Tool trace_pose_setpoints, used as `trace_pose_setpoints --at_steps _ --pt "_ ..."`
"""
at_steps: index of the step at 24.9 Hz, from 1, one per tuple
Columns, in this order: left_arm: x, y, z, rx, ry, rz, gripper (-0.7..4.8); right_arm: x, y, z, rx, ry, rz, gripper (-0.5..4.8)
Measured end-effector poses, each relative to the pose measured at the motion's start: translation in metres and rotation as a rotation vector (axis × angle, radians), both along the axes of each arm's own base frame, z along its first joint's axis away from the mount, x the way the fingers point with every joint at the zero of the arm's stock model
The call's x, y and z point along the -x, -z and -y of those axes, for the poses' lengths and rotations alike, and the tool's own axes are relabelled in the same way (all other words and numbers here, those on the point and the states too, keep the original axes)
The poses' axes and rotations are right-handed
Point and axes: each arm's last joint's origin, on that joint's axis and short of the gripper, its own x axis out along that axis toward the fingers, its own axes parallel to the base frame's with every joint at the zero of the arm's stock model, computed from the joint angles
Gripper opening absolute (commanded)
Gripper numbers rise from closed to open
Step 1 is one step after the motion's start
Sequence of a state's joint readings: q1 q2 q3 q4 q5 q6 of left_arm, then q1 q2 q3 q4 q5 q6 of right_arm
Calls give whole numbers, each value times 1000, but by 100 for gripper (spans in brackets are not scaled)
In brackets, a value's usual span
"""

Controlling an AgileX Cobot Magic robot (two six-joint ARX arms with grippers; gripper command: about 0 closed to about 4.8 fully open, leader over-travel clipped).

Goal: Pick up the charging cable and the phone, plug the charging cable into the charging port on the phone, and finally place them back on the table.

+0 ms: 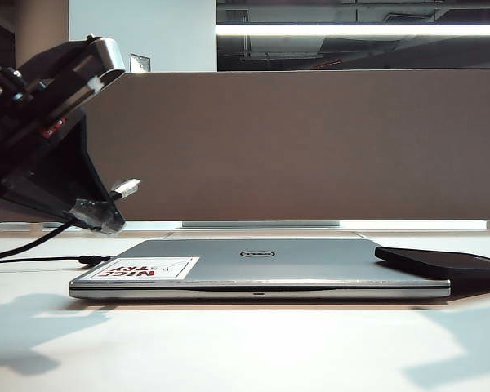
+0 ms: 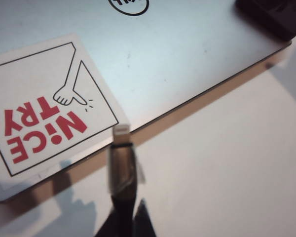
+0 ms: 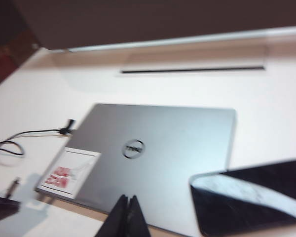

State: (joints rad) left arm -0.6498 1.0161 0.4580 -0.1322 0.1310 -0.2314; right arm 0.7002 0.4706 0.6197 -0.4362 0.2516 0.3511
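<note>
The left arm is leaning in from the left edge of the exterior view, its dark body raised above the table (image 1: 245, 351) and its wrist angling downward toward the near left corner of the silver Dell laptop (image 1: 261, 265). The left gripper (image 1: 106, 211) is pinching the charging cable (image 1: 33, 245) just behind its plug, with the small silver connector (image 2: 121, 134) sticking out beyond the fingertips and hanging in the air over the laptop's front edge, beside the white sticker (image 2: 42, 111) lettered "NICE TRY" in red. From the grip the black cord is trailing down to the table and off the left side of the exterior view. The right arm itself is not showing in the exterior view; its wrist camera is looking down on the laptop from the near side, and the right gripper (image 3: 127, 217) is held up high, short of the laptop's front edge, with its two dark fingers pressed together and nothing between them. The phone (image 3: 251, 200) is lying flat and face up, partly on the right side of the laptop lid and overhanging it toward the table, well apart from both grippers. Its charging port is too small to make out in any view. The right wrist picture is blurred, and the phone is cut off at its edge. Behind the laptop, the grey-brown partition panel (image 1: 310, 143) is closing off the back of the desk.
</note>
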Motion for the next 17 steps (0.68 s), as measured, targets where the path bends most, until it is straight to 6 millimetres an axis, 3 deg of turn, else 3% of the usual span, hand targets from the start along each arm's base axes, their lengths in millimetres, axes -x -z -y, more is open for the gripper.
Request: trace_pose_setpoints --at_steps 9,17 --pt "0 0 0 7 -10 -7 -6 -16 11 30 -101 151 -154 -4" --pt "0 0 0 8 -10 -5 -6 -28 53 48 -354 201 -352 -4"
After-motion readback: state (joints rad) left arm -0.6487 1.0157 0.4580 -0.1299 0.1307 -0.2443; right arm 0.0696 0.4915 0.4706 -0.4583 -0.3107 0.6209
